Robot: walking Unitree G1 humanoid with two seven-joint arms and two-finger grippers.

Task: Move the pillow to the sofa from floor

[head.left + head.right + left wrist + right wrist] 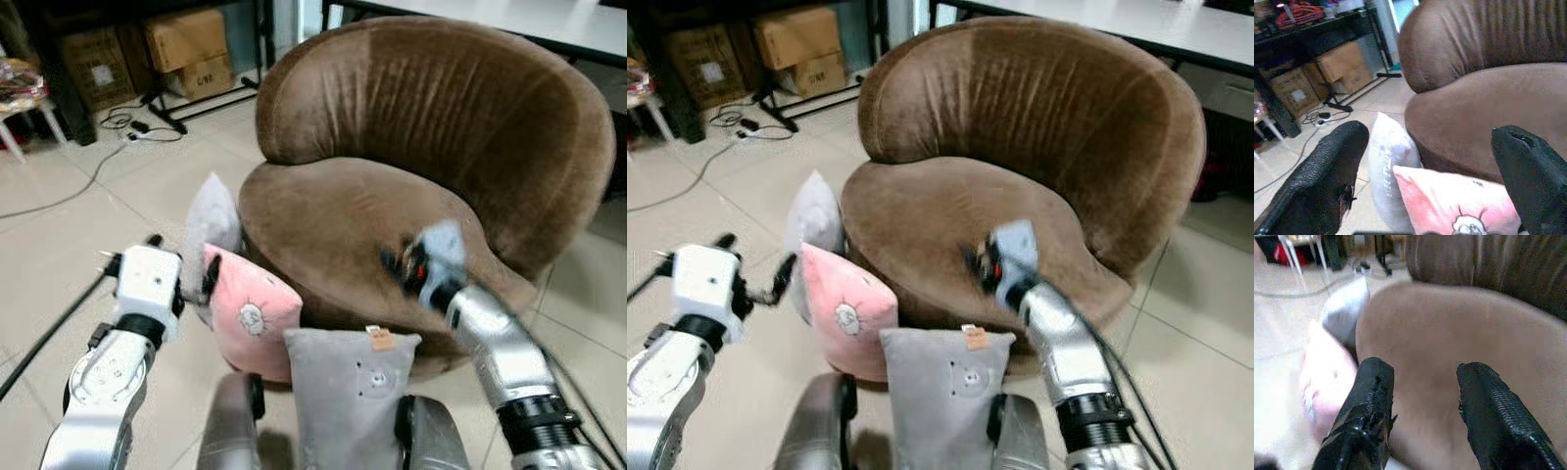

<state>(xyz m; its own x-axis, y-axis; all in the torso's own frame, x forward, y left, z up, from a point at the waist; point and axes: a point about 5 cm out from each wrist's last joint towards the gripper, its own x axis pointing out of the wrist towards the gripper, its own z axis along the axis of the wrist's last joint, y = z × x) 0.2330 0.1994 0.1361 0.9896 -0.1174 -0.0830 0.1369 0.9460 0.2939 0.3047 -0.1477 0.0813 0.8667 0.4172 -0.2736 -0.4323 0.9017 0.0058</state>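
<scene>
The left gripper (181, 264), fingers spread wide and empty, hovers beside the pink pillow (253, 313) propped on the floor against the sofa (392, 166), while the left wrist view suggests its soft, light top corner is the best hold, and the right wrist view shows the right gripper (1422, 416) open over the roomy seat.

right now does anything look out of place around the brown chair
Yes: three cushions sit on the tiled floor instead of on the brown velvet tub sofa. A pale grey pillow and a pink square pillow lean against its base, and a grey bear-face pillow stands in front. The seat itself is bare.
</scene>
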